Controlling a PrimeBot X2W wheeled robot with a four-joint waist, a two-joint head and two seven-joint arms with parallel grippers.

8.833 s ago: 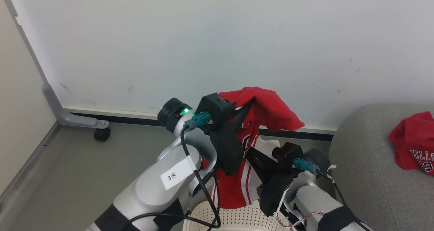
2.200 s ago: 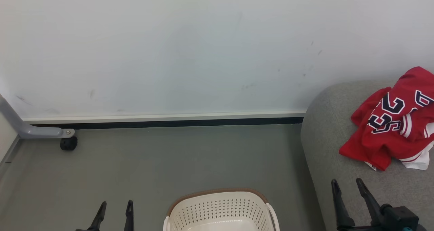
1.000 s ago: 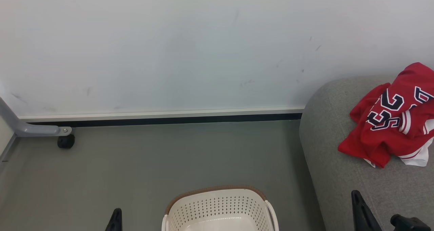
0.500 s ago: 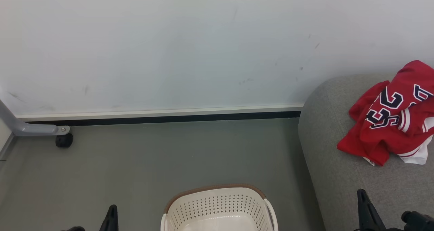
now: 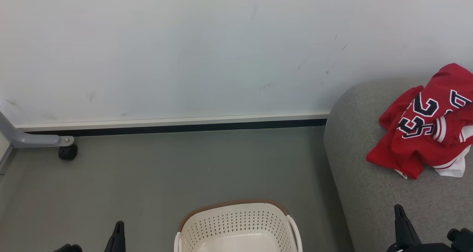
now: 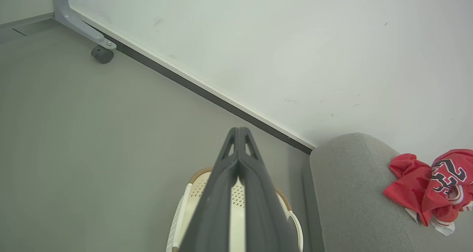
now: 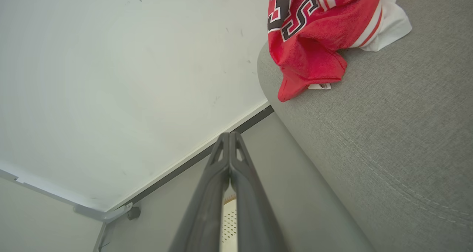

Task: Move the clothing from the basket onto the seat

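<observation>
The red clothing (image 5: 425, 128) with navy white-outlined lettering lies crumpled on the grey seat (image 5: 369, 163) at the right, also seen as the clothing (image 7: 310, 34) on the seat (image 7: 388, 133) and the clothing (image 6: 432, 185). The cream basket (image 5: 236, 226) with a brown rim stands on the floor at bottom centre; the part of its inside that shows holds nothing. My left gripper (image 6: 238, 133) is shut and holds nothing, to the left of the basket (image 6: 192, 200). My right gripper (image 7: 229, 137) is shut and holds nothing, beside the seat's edge. Both gripper tips, left (image 5: 118, 230) and right (image 5: 399, 215), show at the bottom edge.
A white wall with a dark baseboard (image 5: 177, 128) runs behind the grey floor. A grey metal leg with a black caster (image 5: 67, 152) stands at the far left.
Both grippers are now shut. The head view has shifted slightly, so the basket and the clothing sit a little higher in the picture. The right gripper's tip sits a little further right.
</observation>
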